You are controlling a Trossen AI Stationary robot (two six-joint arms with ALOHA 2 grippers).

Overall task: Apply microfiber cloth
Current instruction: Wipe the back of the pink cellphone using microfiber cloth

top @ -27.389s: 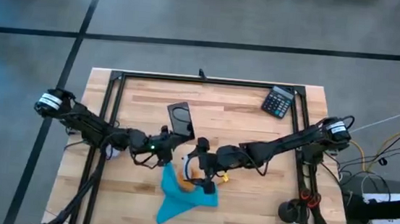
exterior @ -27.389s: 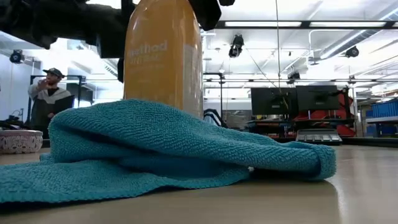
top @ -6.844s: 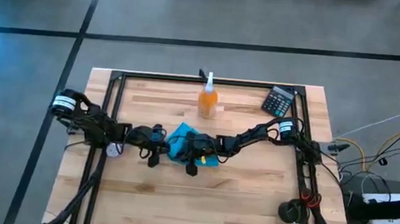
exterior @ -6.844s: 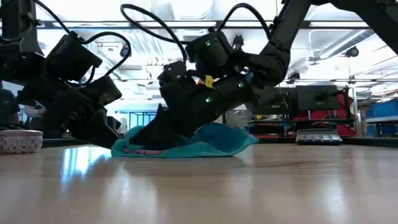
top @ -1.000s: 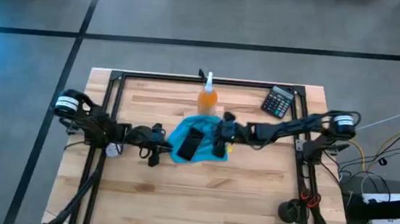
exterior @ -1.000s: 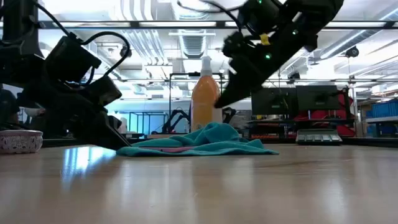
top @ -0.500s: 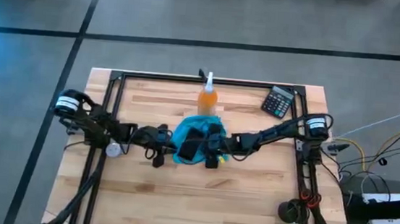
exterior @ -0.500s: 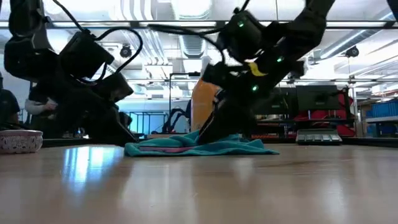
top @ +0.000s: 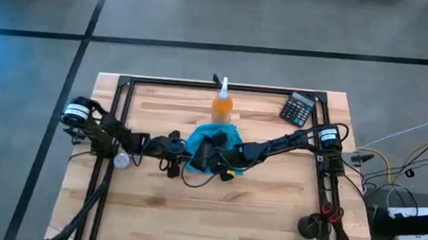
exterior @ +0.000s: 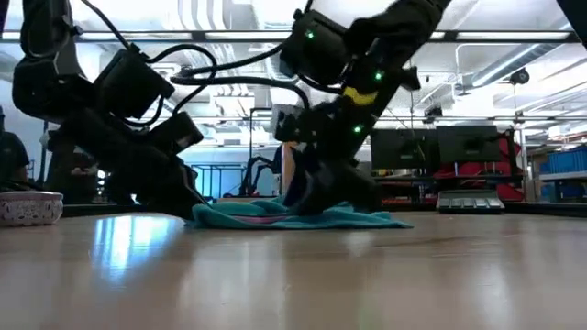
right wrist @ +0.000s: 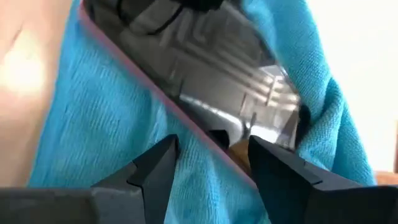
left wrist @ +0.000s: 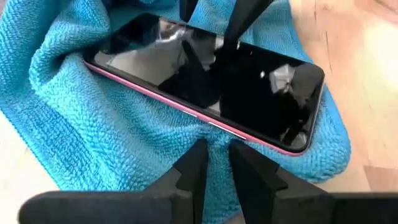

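Observation:
The turquoise microfiber cloth lies crumpled on the table's middle. A black phone with a pink edge lies screen up on it. My left gripper comes in low from the table's left and is shut on the cloth's left edge. My right gripper reaches in from the right, tilted down onto the phone and cloth. It is open, one finger on either side of the phone's pink edge. In the low view the right gripper stands down at the cloth. My left gripper pinches the cloth's edge between its two fingers, just beside the phone's long side. The fingers come nearly level from the table's left. One layer or several, I cannot tell. The cloth stays lying on the table. My right gripper: I cannot tell whether its fingers touch the phone or cloth.
An orange spray bottle stands just behind the cloth toward the far edge. A calculator lies at the far right. A small round object sits under the left arm. The near half of the wooden table is bare.
My right gripper has come down from above the cloth's right side and gone toward the table's left, ending low over the phone and cloth. My left gripper has shifted slightly toward the right, still on the cloth's edge.

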